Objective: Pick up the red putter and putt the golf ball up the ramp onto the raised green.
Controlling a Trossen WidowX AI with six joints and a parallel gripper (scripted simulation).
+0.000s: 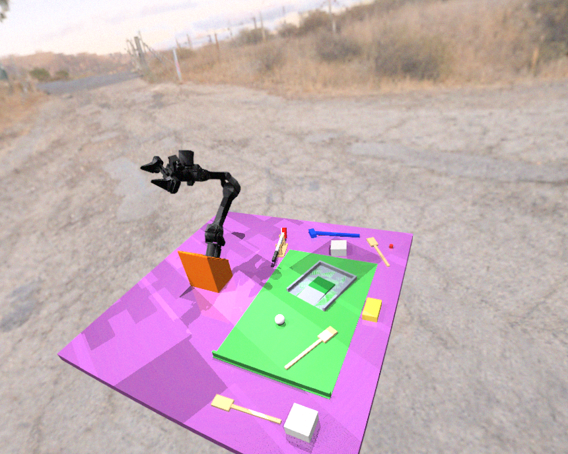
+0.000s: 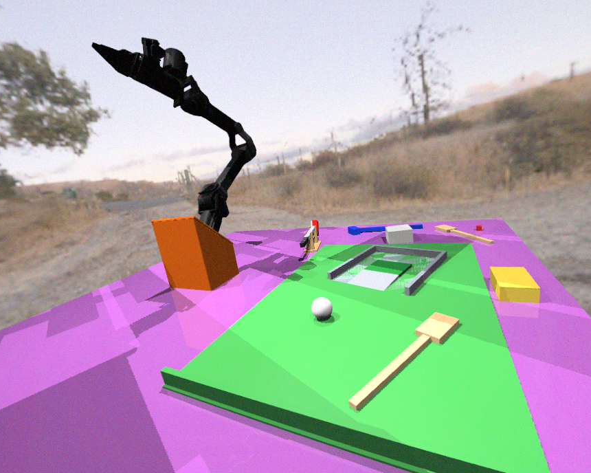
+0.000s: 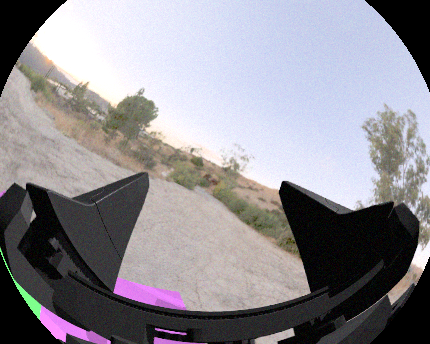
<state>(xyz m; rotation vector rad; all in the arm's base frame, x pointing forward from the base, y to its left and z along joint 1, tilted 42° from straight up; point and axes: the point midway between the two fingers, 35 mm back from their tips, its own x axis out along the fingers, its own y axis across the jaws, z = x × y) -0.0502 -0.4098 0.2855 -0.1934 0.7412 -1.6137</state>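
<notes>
The gripper (image 1: 158, 175) is seen raised high above the purple platform (image 1: 128, 337), its jaws spread wide with nothing between them, pointed away toward 9 o'clock beyond the platform's edge in the top view. The wrist view is filled by sky, trees and gravel between the two fingers. The red putter (image 1: 279, 244) is propped on a small stand at the green mat's (image 1: 275, 352) far corner, at about 12 o'clock from the golf ball (image 1: 279, 319), well apart from the gripper. The ball is shown resting on the mat, with the grey-walled raised green (image 1: 322, 283) and its ramp at roughly 1 o'clock from it. A wooden mallet (image 1: 311, 346) lies on the mat at about 4 o'clock from the ball. An orange block (image 1: 205, 271) stands in front of the arm's base.
</notes>
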